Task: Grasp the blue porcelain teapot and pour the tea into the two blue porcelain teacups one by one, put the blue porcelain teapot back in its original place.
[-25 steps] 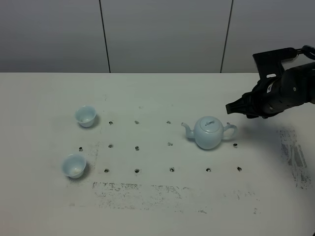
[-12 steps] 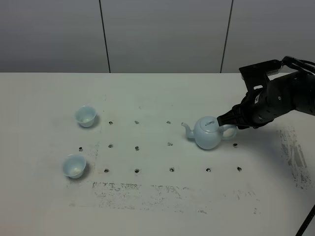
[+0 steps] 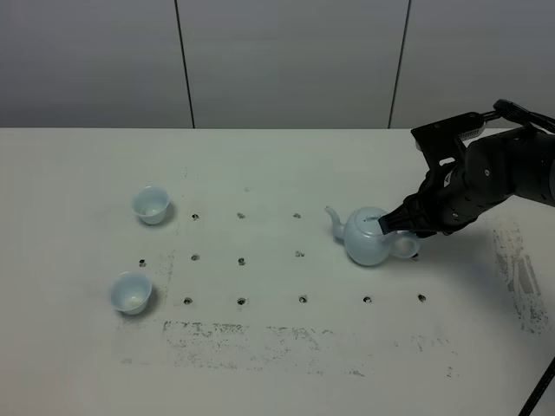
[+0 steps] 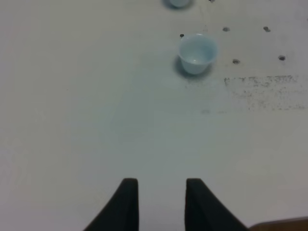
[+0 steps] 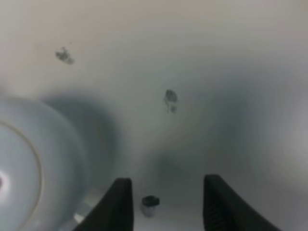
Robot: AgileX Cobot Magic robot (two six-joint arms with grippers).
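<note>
The blue porcelain teapot (image 3: 369, 239) stands upright right of the table's middle, spout toward the left, handle (image 3: 408, 247) toward the right. My right gripper (image 3: 392, 225) hangs low over the handle side, its tips at the pot's lid edge. In the right wrist view the gripper (image 5: 166, 197) is open with only table between its fingers, and the pot's body (image 5: 29, 163) lies beside one finger. The two blue porcelain teacups (image 3: 151, 204) (image 3: 130, 292) stand at the far left. My left gripper (image 4: 161, 192) is open and empty, well short of the nearer cup (image 4: 197, 52).
Rows of small dark holes (image 3: 242, 261) dot the white table (image 3: 277, 173). Dark smudges (image 3: 251, 334) mark its front, with more (image 3: 520, 277) near the right edge. A grey panelled wall stands behind the table. The left arm is out of the exterior view.
My right arm has come down and leftward from beside the teapot to its handle side. The teapot has turned slightly, its handle swinging toward the front. The cups have not moved.
</note>
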